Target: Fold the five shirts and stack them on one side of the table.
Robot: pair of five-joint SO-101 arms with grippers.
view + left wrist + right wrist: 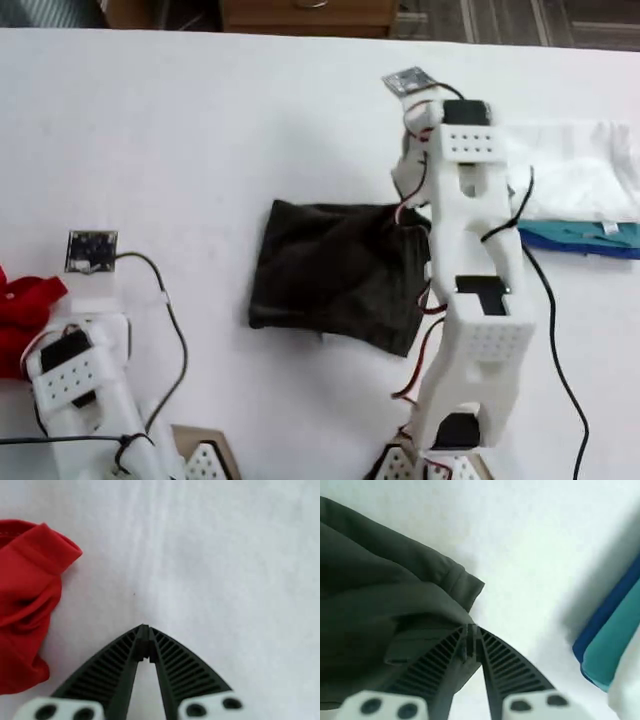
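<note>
Shirts counted: 5.
- 1 red shirt, crumpled, at the counter edge on the left arm's side.
- 1 dark shirt, roughly folded, mid-counter, well apart from the red one.
- 3 in a stack at the counter's right side: white shirt on top, teal shirt under it, blue shirt lowest. The folded edges of the teal and blue shirts show below the white one.

Arms: 2, one hand each.
- Left hand: clenched, tips meeting, nothing between them. It is over bare counter just beside the red shirt, not touching it.
- Right hand: fingers closed, tips together at the dark shirt's edge, over a fold of the hem. A bit of cloth is pinched. The stack lies near, on the hand's other side.
</note>
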